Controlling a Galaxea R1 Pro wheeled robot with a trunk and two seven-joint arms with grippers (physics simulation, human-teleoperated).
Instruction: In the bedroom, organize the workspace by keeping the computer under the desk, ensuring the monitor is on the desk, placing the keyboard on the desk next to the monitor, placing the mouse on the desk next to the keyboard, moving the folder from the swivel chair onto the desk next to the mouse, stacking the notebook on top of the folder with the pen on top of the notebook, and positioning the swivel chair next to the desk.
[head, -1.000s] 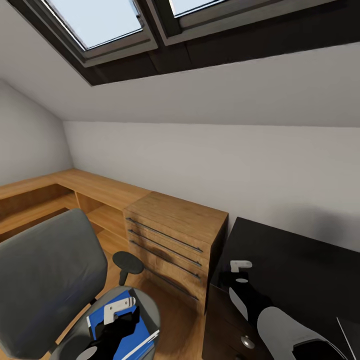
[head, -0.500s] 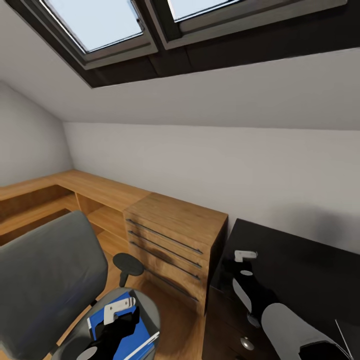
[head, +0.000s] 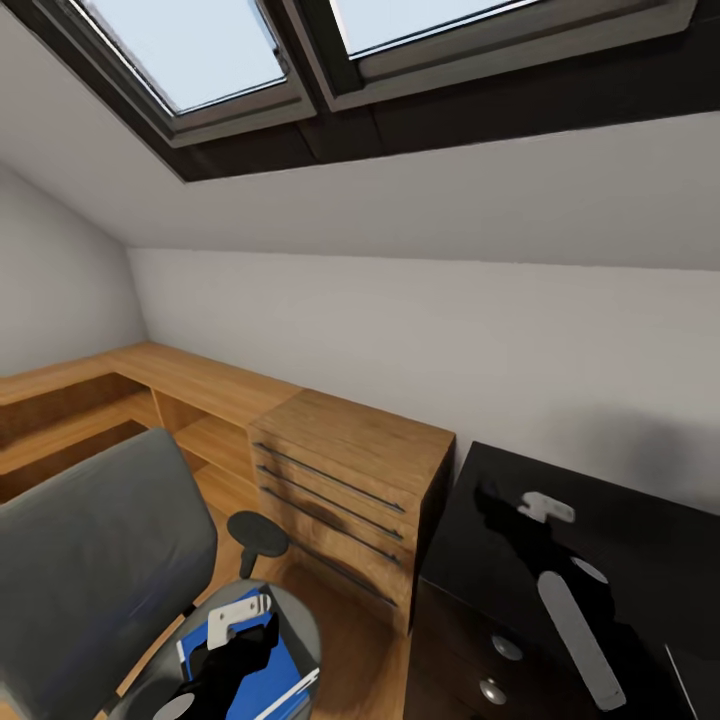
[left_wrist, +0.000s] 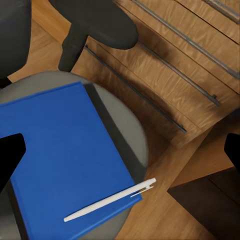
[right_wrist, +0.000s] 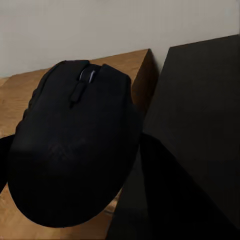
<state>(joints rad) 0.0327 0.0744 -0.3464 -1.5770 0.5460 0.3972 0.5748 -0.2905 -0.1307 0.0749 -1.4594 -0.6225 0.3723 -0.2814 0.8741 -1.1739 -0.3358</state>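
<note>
A black mouse (right_wrist: 75, 145) is held between the fingers of the right gripper (head: 500, 500), seen at the lower right of the head view above the desk (head: 620, 520). The left gripper (left_wrist: 120, 150) is spread wide over the blue folder (left_wrist: 60, 155) on the swivel chair (head: 90, 570), lower left. A pen (left_wrist: 110, 200) lies on the folder. No writing can be read.
</note>
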